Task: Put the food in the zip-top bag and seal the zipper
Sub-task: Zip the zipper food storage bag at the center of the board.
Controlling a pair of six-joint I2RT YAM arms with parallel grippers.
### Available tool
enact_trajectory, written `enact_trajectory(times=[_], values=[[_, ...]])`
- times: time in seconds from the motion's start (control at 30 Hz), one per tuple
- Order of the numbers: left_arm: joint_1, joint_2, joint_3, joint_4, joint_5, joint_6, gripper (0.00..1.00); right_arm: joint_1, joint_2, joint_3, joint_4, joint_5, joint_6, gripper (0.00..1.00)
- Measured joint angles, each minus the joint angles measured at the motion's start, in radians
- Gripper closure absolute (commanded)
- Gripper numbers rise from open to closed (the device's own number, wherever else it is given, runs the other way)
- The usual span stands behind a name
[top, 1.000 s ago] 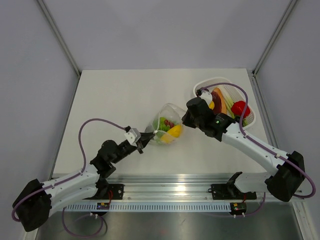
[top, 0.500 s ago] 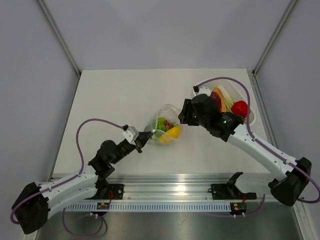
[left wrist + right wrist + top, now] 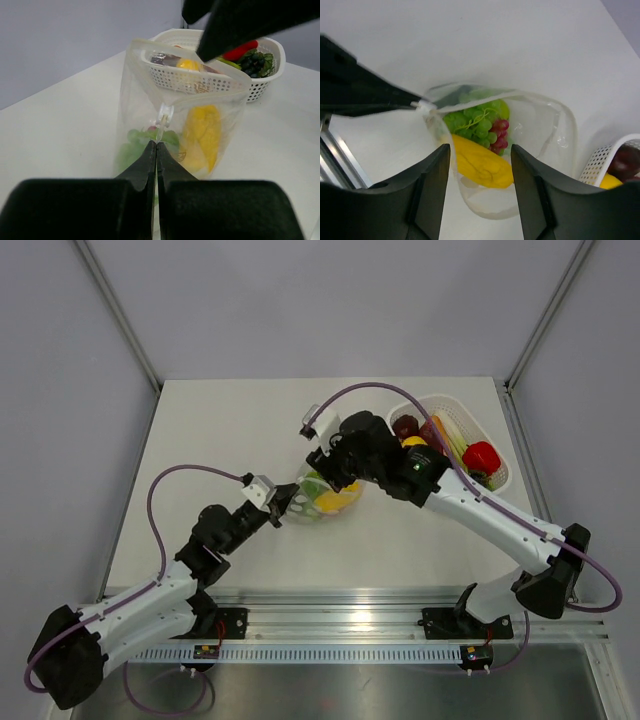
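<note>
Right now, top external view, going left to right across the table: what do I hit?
left gripper, jaws shut on the bag's edge → zip-top bag → white basket, dark purple food at its left end, red food toward its right. The right gripper overlaps the bag, so not ordered.

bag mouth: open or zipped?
Open. The zip-top bag's rim gapes in a wide loop, green grapes and a yellow fruit visible straight through it; the left gripper's shut jaws pinch one edge.
</note>
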Motion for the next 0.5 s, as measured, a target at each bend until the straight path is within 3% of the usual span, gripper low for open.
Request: enact_trajectory(times=[0.2,0.5], values=[[0.055,0.013,0.002,0.005,0.020,0.000,1.00,0.010,-0.049,-0.190,0.107,-0.154,-0.370,0.40],[0.084,0.011,0.007,0.000,0.064,0.000,1.00,-0.010,-0.003,-0.087,0.072,-0.371,-0.648,0.41]])
